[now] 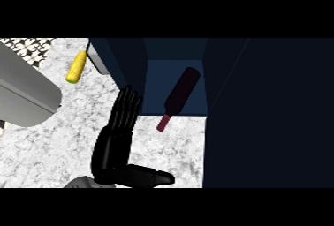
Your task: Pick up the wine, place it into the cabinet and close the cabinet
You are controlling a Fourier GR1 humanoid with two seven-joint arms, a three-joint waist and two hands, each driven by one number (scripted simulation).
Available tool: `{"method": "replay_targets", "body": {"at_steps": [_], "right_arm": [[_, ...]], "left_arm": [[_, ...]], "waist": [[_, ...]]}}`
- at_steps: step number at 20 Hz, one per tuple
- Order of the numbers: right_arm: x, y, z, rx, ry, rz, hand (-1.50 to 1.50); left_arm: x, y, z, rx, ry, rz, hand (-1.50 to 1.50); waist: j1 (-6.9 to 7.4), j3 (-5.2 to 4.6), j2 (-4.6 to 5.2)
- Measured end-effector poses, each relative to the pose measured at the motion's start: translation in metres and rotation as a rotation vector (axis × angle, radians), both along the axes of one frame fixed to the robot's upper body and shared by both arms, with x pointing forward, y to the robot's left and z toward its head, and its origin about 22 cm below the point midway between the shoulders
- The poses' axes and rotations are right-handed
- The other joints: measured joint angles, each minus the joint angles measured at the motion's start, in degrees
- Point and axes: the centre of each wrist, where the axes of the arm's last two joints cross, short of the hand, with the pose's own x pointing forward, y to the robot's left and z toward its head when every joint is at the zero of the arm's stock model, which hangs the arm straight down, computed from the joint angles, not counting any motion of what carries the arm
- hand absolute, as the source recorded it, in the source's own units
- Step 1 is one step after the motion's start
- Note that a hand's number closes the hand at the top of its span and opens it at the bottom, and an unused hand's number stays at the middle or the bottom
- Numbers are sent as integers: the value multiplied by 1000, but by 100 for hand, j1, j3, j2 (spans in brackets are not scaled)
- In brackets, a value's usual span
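Note:
A dark maroon wine bottle (183, 90) lies tilted inside the open dark blue cabinet (134, 57). Its body rests on the cabinet's blue floor and its neck (164, 122) sticks out over the marble counter. My left hand (117, 132) lies left of the bottle with straight fingers pointing at the cabinet's left wall, thumb out to the right, holding nothing. A gap separates the hand from the bottle. The cabinet's door (267, 110) stands as a large dark panel filling the right side. My right hand does not show.
A yellow corn cob (76, 67) lies on the counter at the upper left, beside the cabinet's left wall. A large grey rounded object (26, 92) takes up the left edge. White marble counter (176, 150) stretches below the cabinet.

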Motion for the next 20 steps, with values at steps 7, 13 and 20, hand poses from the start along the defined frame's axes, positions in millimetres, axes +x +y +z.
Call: {"method": "replay_targets", "body": {"at_steps": [7,13,20], "right_arm": [[-5,-5,5,-157,4,119,150],[-14,7,5,-253,56,294,150],[-22,40,-3,-199,163,444,150]], "left_arm": [[-34,32,13,-1,-5,44,-150],[-61,62,16,29,-14,122,-150],[-91,101,30,25,-24,193,-150]], "waist": [[-5,0,7],[2,-4,5],[36,-10,-2]]}}
